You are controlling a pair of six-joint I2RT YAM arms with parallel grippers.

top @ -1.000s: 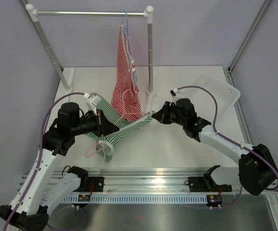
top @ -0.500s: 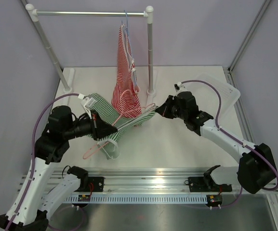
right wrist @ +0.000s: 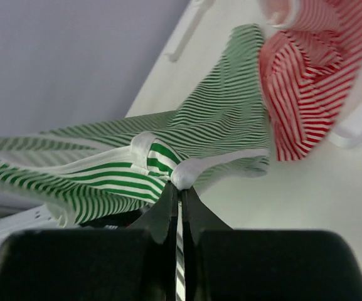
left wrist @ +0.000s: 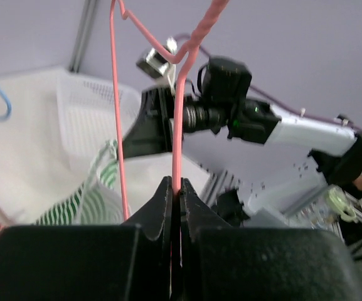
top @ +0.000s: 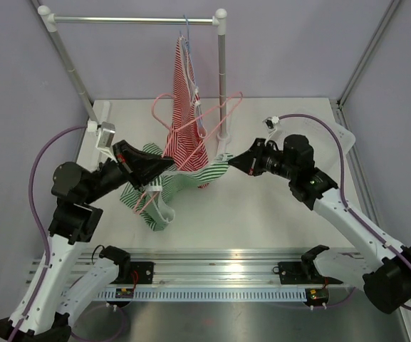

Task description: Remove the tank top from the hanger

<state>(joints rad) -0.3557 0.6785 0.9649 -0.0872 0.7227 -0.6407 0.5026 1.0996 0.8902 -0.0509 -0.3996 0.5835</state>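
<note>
White table [top: 262, 221], rack [top: 134, 21] across its 12 o'clock edge. Red striped top [top: 185, 135] hangs from the rack bar. Green striped tank top [top: 206, 173] is strung low over the table centre, at 6 o'clock of the red top, stretched between both grippers. Pink hanger [top: 205, 117] is lifted and tilted, one shoulder end toward 1 o'clock by the rack's right post, low end among green folds at 7 o'clock. Left gripper [top: 164, 165]: fingers pressed together on the hanger wire. Right gripper [top: 235, 162], at 3 o'clock of the tank top: fingers pinching its white hem.
</note>
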